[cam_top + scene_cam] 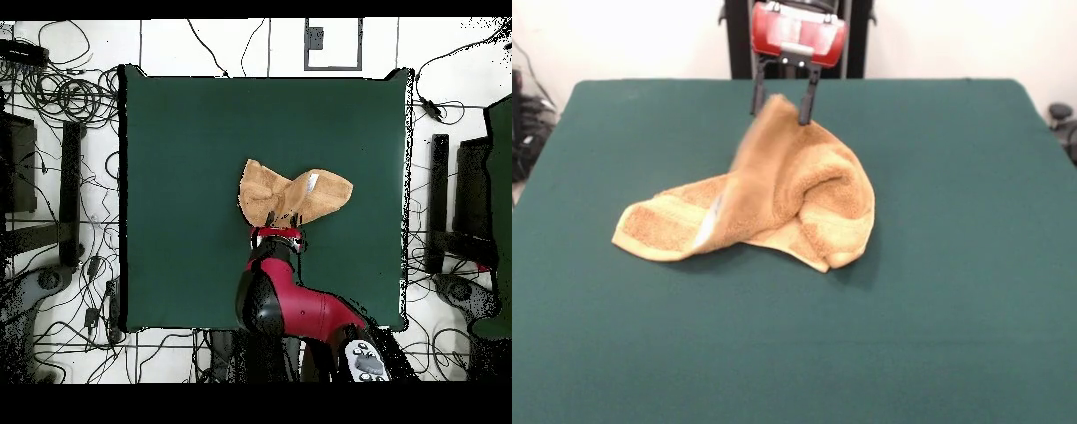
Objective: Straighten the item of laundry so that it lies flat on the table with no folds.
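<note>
The item of laundry [803, 194], a tan-orange terry towel, is bunched near the middle of the table [953, 309]. One part is pulled up into a peak, and the rest droops in folds onto the green cloth. My gripper [781, 110] is at that peak, its two black fingers standing either side of the raised cloth and shut on it. A pale tag or edge [711, 221] shows on the lower left fold. From overhead, the item of laundry [300, 197] lies just past the gripper [278, 228], on the table [180, 150].
Green cloth stretches wide on every side of the towel. Cables and black stands [70, 180] crowd the floor beyond the table's left and right edges.
</note>
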`<state>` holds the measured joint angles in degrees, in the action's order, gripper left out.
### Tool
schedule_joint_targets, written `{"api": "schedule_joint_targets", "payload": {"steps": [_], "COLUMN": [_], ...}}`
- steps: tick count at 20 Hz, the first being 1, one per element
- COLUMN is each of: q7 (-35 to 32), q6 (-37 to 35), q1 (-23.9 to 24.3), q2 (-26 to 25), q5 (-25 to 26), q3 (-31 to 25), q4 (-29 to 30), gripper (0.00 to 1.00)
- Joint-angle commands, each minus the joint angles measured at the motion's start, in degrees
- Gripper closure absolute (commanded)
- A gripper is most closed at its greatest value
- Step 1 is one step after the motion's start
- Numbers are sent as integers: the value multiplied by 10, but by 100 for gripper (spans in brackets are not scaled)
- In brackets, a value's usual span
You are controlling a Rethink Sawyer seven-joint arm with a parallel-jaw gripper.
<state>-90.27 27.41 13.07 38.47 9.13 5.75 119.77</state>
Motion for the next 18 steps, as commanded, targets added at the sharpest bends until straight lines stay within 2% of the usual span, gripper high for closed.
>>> {"api": "schedule_joint_targets", "payload": {"steps": [1,9,17,18], "q7": [-163,-174,-187,-191], "q6": [29,64,75,57], "q1": [-2,3,1,7], "q2": [-17,-24,-20,-17], "q5": [4,10,-8,-9], "q3": [-75,-81,-79,-86], "q4": [14,15,25,28], "gripper": [0,0,0,0]}}
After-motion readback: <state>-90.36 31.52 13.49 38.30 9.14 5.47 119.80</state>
